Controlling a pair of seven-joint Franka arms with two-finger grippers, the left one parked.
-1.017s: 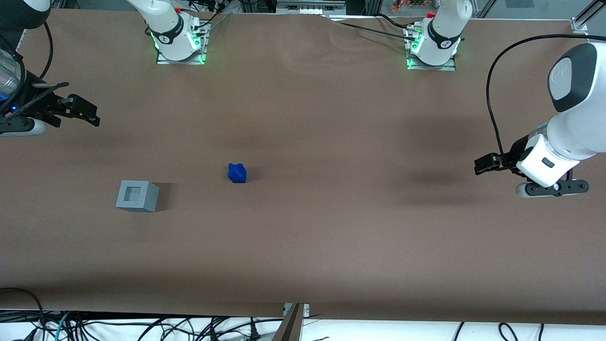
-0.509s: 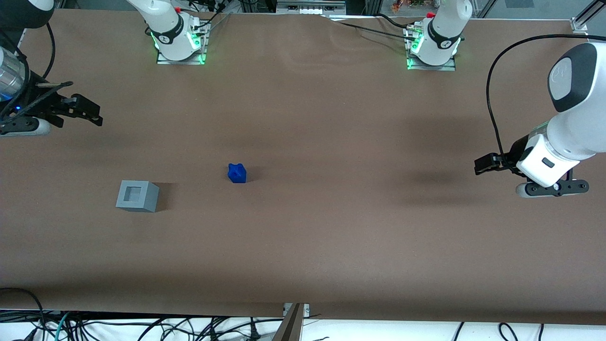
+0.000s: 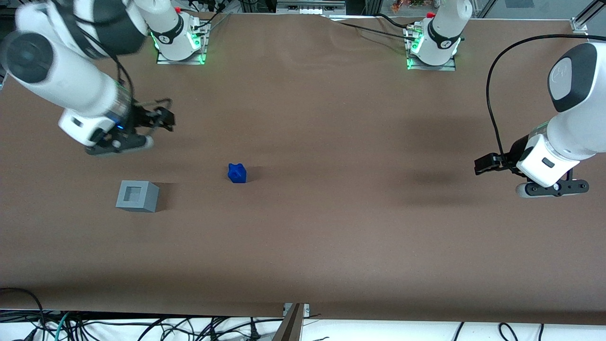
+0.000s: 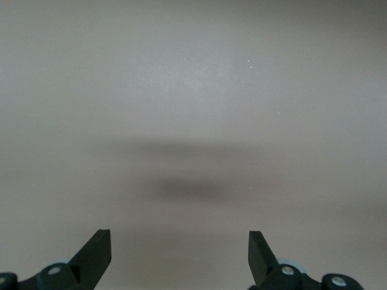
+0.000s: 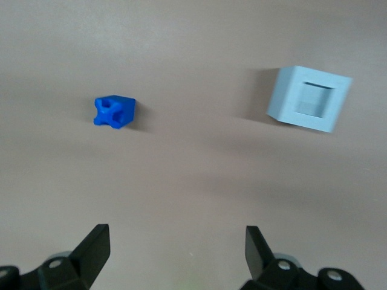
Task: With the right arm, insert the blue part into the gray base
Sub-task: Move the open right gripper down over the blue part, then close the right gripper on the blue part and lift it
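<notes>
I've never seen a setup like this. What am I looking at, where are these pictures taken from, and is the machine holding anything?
These are robot arms fixed to a brown table. One picture looks down on the table from the front; the other two come from small cameras on the arms' wrists. The working right arm ends in a gripper, a clamp with two black jaws. They stand open and hold nothing, hanging above the table, farther from the front camera than both objects. On the table lie a small blue part and a gray base, a cube with a square recess on top, apart from each other.
</notes>
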